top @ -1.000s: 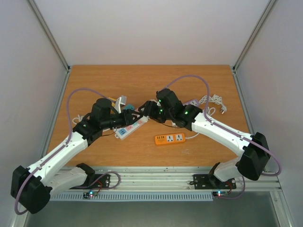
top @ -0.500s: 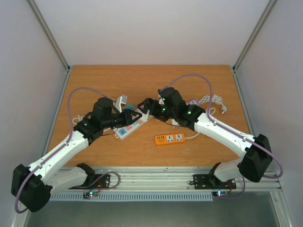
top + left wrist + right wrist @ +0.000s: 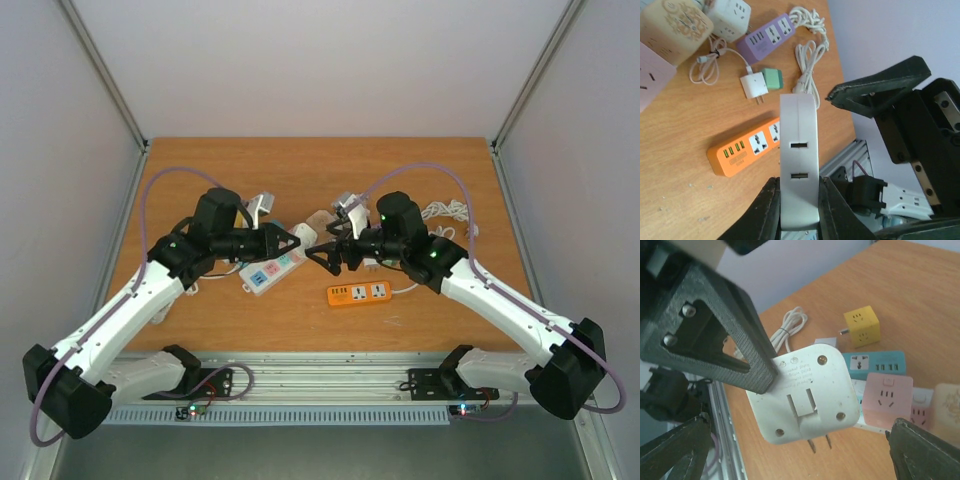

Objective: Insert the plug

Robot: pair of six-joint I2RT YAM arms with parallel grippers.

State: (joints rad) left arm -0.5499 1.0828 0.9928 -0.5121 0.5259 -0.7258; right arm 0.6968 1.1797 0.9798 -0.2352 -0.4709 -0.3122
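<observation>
My left gripper [image 3: 799,186] is shut on a white square plug adapter [image 3: 799,150], held above the table. In the right wrist view the adapter [image 3: 807,392] shows its back face with two metal prongs pointing down, and one left finger [image 3: 720,330] lies against its upper left corner. My right gripper [image 3: 800,450] is wide open and empty, facing the adapter from close by without touching it. In the top view the left gripper [image 3: 288,241] and right gripper [image 3: 322,257] meet tip to tip over the table's middle.
An orange power strip [image 3: 358,293] lies in front of the right gripper. A white strip with coloured sockets [image 3: 270,270] lies under the left gripper. A purple strip [image 3: 765,37], cube sockets [image 3: 730,17], a yellow cube [image 3: 861,326], a teal strip [image 3: 875,362] and coiled cables [image 3: 807,55] crowd the table.
The right arm has drawn back to the right and its gripper now faces left toward the left gripper. The left gripper has stayed almost in place with the adapter.
</observation>
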